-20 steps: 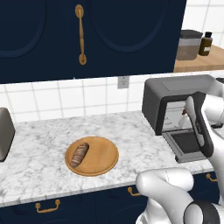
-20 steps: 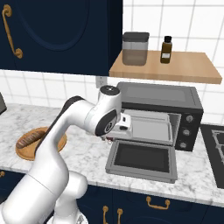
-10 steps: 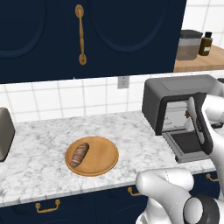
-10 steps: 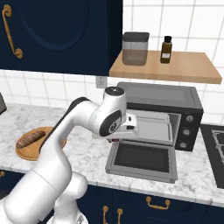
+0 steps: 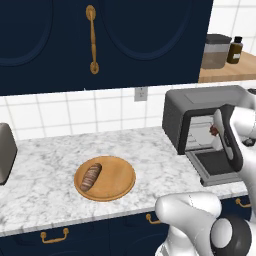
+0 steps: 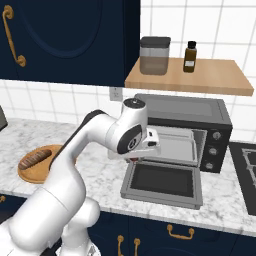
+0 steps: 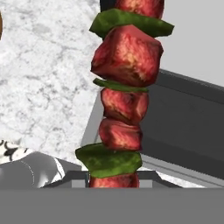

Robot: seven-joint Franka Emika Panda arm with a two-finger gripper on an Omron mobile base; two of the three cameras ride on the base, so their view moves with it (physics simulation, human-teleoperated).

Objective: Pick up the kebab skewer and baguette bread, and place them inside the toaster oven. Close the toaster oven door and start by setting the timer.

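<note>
**Skewer held at open oven mouth**

Gripper sits just in front of the toaster oven, above the inner edge of the lowered toaster oven door. Fingers themselves are hidden in the base views and cut off in the hand view, but the kebab skewer rises straight out from between them, so jaws are clamped on it. Skewer = red meat chunks w/ green pieces between; in left base view a bit of red shows at the oven opening.

Door lies flat, open, resting on the counter near its right end, glass side up. Metal tray visible inside the oven.

Baguette bread lies on the left part of the round wooden plate, mid-counter toward the front edge, well apart from the oven.
</note>
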